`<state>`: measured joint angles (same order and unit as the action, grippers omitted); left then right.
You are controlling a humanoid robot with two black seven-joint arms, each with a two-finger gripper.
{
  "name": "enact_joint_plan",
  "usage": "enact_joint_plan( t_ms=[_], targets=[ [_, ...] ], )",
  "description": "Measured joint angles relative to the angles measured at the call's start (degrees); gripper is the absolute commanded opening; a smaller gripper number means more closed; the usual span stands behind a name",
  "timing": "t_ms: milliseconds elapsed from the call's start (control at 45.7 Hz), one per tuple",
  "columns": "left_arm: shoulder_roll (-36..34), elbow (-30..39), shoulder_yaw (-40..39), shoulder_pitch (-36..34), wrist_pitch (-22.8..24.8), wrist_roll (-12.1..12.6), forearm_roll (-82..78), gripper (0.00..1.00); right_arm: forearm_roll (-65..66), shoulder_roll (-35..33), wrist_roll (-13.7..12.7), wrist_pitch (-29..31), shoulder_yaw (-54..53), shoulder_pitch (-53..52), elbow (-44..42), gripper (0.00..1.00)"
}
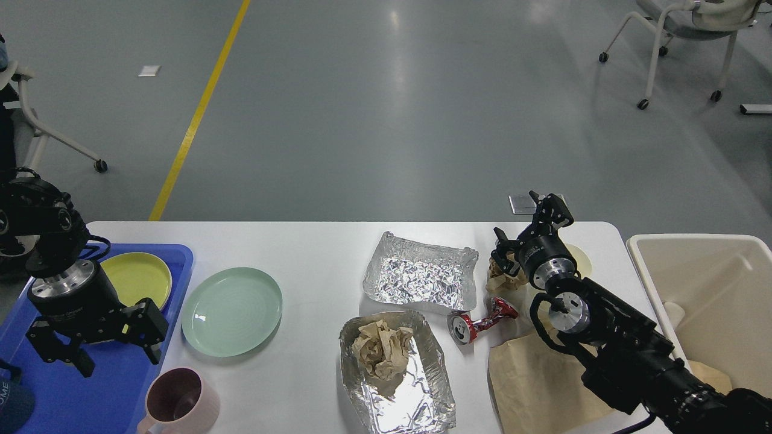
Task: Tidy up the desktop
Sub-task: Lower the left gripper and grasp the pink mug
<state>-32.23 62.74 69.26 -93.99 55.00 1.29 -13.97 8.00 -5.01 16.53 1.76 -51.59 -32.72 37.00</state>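
Pink mug (178, 402), right claw (523, 228) raised, spread

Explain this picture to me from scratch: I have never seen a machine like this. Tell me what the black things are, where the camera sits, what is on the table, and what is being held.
The camera sits in a robot's head, looking forward and down at a white desktop. The two black things are its arms. Each ends in a two-finger gripper.

The left gripper hangs open over a blue tray that holds a yellow plate. It holds nothing.

The right gripper is at a crumpled brown paper wad near the far edge; it has not closed on it.

On the table lie a green plate, a pink mug, an empty foil tray, a second foil tray holding crumpled paper, a crushed red can and a flat brown paper sheet. A beige bin stands at the right.
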Motion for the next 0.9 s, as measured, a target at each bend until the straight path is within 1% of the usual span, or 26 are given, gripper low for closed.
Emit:
enact_joint_plan(
  t_ms=[197,394,525,897],
  targets=[
    [0.3,-0.7,0.9,0.8,0.0,-0.1,0.0,0.96,0.0,0.0,0.0,0.0,0.0,0.0,0.0,1.00],
    [4.4,-1.8,-0.6,5.3,0.0,-0.1,0.1,0.96,0.0,0.0,0.0,0.0,0.0,0.0,0.0,1.00],
    [5.7,-2.6,-0.9,7.8,0.0,-0.1,0.1,0.96,0.0,0.0,0.0,0.0,0.0,0.0,0.0,1.00],
    [6.5,-2.7,0.1,8.5,0.0,0.0,0.0,0.96,0.0,0.0,0.0,0.0,0.0,0.0,0.0,1.00]
  ],
)
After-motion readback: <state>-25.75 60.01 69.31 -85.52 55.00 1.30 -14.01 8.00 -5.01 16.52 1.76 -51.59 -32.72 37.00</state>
